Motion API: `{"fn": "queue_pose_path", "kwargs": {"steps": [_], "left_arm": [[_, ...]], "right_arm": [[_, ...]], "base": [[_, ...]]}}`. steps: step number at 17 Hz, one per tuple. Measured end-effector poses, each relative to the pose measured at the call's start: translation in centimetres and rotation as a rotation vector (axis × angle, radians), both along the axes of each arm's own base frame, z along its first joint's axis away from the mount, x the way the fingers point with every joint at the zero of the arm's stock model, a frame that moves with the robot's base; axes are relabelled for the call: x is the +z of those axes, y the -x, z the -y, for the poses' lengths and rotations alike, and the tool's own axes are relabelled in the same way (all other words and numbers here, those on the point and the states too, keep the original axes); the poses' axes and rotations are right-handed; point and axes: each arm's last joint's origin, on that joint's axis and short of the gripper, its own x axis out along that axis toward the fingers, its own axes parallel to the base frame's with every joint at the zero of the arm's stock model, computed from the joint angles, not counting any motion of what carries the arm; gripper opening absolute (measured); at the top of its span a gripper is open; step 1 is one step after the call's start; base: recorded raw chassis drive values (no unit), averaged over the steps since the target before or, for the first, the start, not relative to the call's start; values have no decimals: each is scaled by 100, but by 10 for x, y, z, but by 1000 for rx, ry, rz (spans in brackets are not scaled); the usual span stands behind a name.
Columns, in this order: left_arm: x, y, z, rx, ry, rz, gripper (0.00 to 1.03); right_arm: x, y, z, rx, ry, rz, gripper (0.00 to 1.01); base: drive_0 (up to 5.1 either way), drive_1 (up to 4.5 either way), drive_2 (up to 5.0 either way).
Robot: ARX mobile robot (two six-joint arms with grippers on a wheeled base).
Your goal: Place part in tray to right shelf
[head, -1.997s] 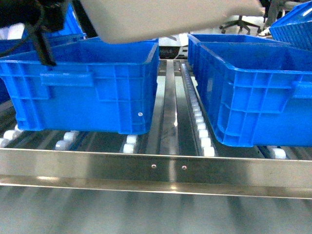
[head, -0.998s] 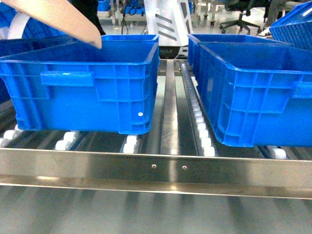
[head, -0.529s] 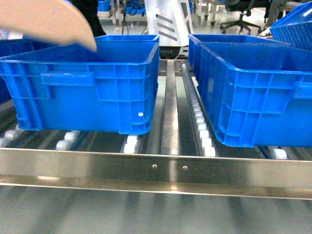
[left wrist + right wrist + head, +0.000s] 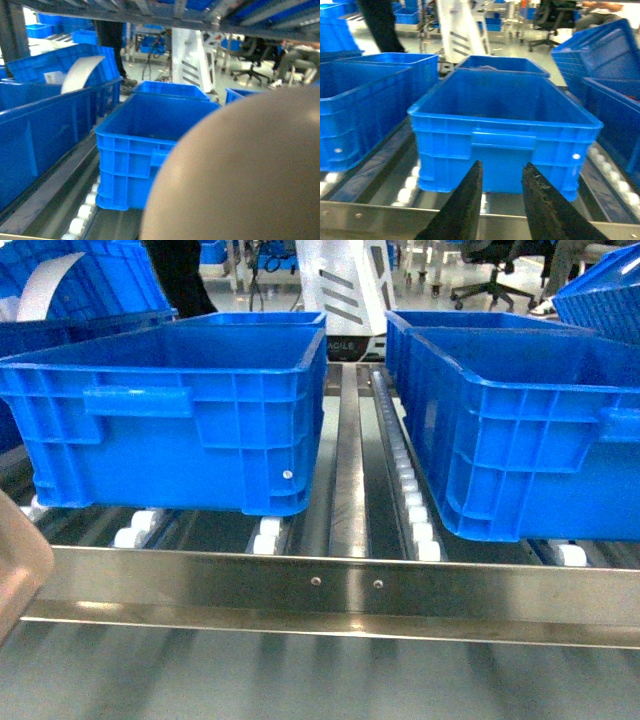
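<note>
The cream-beige tray (image 4: 240, 175) fills the lower right of the left wrist view, close to the camera, and hides the left gripper's fingers. It hangs in the air, carried by the left gripper. One rounded corner of the tray (image 4: 18, 558) shows at the head view's lower left, in front of the right shelf's steel front rail (image 4: 330, 585). The part is out of view. My right gripper (image 4: 502, 165) is closing and empty, level with the front rail (image 4: 380, 215) and pointing at a blue crate (image 4: 505, 125).
Two large blue crates (image 4: 180, 420) (image 4: 520, 430) stand on the white rollers (image 4: 412, 502), with a metal divider strip (image 4: 348, 460) between them. More blue crates (image 4: 45, 120) stand to the left. An upper shelf (image 4: 200, 12) runs overhead. Office chairs and a person stand beyond.
The tray has swept from the top of the head view leftward and down to the lower left corner. The crates have not moved.
</note>
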Motion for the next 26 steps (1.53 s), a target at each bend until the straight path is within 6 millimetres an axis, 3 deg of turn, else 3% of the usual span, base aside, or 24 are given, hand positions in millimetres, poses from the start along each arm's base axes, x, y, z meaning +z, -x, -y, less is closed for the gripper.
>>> {"fn": "queue_pose_path", "kwargs": {"steps": [1, 9, 17, 19, 21, 22, 26], "left_arm": [[-23, 12, -11, 20, -34, -10, 12], [-55, 35, -11, 7, -35, -10, 12], [-63, 46, -11, 8, -35, 18, 12], [-64, 48, -11, 7, -36, 16, 12], [-70, 58, -11, 7, -36, -32, 12], [-64, 59, -11, 8, -36, 30, 12], [-66, 59, -11, 8, -38, 14, 12]], "right_arm": [[-13, 10, 0, 6, -8, 7, 2], [-35, 29, 0, 6, -9, 9, 2], [-43, 38, 0, 6, -9, 13, 2], [-44, 48, 0, 6, -9, 25, 2], [-46, 48, 0, 5, -9, 2, 2], [-45, 48, 0, 6, -9, 18, 2], [-45, 48, 0, 6, -10, 11, 2]], "base": [[0, 0, 0], [0, 0, 0], [0, 0, 0], [0, 0, 0], [0, 0, 0], [0, 0, 0], [0, 0, 0]]}}
